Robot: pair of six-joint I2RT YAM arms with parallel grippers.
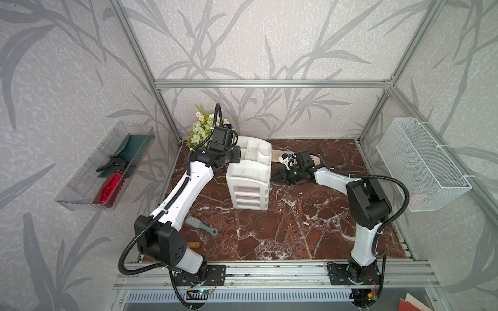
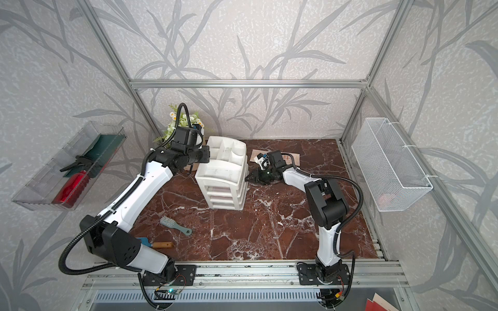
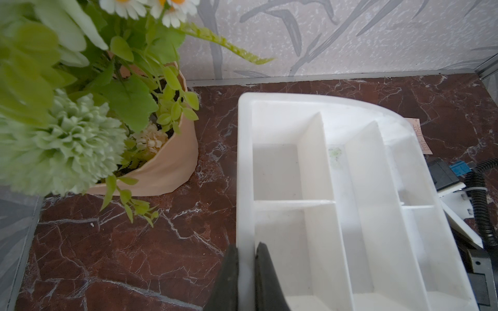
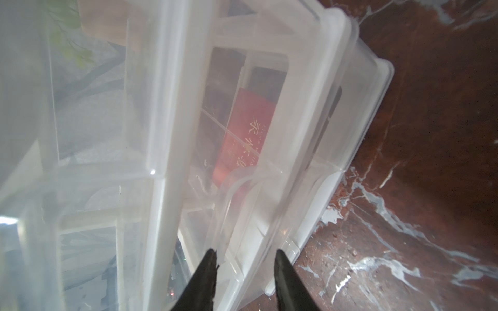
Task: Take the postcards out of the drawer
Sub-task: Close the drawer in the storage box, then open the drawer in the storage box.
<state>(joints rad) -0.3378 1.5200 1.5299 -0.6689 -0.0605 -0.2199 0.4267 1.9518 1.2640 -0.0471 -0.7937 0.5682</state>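
Note:
A white organizer (image 1: 249, 175) (image 2: 223, 175) with stacked translucent drawers stands mid-table. My left gripper (image 1: 237, 155) (image 2: 207, 155) (image 3: 247, 246) is shut on the organizer's top rim wall, one finger on each side. My right gripper (image 1: 275, 176) (image 2: 246, 177) (image 4: 245, 253) is open at the organizer's right side, its jaws straddling the front edge of a drawer (image 4: 310, 161). Through the plastic a red postcard (image 4: 242, 134) with gold print lies inside it. A cream postcard (image 1: 277, 156) (image 2: 295, 159) (image 3: 420, 137) lies on the table behind the right arm. I see no other card on the table.
A flower pot (image 1: 200, 129) (image 3: 167, 167) stands at the back left, close to my left wrist. A grey brush (image 1: 200, 224) and a wooden-handled tool (image 2: 159, 243) lie front left. A wall bin (image 1: 80, 194) holds a red bottle. A wire basket (image 1: 423, 164) hangs on the right.

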